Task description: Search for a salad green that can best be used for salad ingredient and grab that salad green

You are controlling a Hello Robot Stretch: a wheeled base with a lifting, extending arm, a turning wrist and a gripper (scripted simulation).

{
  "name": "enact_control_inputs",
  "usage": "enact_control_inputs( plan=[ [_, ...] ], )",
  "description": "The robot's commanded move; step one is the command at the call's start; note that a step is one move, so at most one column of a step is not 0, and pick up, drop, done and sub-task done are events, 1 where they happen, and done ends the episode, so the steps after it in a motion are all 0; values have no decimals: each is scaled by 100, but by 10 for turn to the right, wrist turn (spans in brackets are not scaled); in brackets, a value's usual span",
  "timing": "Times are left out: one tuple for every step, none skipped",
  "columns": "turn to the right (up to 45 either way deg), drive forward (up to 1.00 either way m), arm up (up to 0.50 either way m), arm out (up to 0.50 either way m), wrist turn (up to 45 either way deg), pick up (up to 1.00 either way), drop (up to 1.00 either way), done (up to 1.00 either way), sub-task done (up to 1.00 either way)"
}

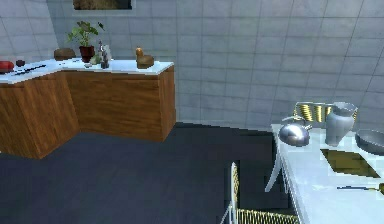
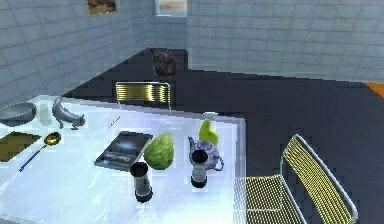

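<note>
1. Forward view's left: one counter [image 1: 120, 72] carries one plant [image 1: 85, 38] and one loaf [image 1: 145, 60].
2. Forward view's right: one table [image 1: 300, 175] with one pan [image 1: 295, 132] and one jug [image 1: 340, 122] on it. Two yellow chairs stand by it, one behind it and one at the near edge.
3. Arm side view's left: on the table [image 2: 70, 190] lie one pan [image 2: 15, 113], one spoon [image 2: 40, 148] and one dark book [image 2: 125, 148].
4. Arm side view's middle: the task's thing, one lettuce [image 2: 158, 150], a pale green head, lies on the table just right of the book. A black-capped shaker [image 2: 142, 180] stands just in front of it.
5. Right of the lettuce stand one kettle [image 2: 205, 152] and a second black-capped shaker [image 2: 200, 172], making two shakers in all. Behind the kettle is one smaller yellow-green thing [image 2: 208, 131], which I cannot name. So there are two green things on the table, and the larger head looks the better choice for salad.
6. Arm side view's chairs: two, one far chair [image 2: 143, 93] across the table and one near chair [image 2: 300, 185] at the right.
7. Progress, as I judge it: the search looks done, since the lettuce lies in plain view on the arm's side. The grab is all still left, as the lettuce rests on the table untouched.
8. Gripper: I cannot tell its state from these pictures.
9. Next move, as a guess: reach out to the lettuce while steering clear of the shaker and kettle close by it.
</note>
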Motion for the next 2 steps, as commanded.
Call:
enact_control_inputs(
  plan=[
    [0,0,50,0,0,0,0,0,0],
    [0,0,34,0,0,0,0,0,0]
  ],
)
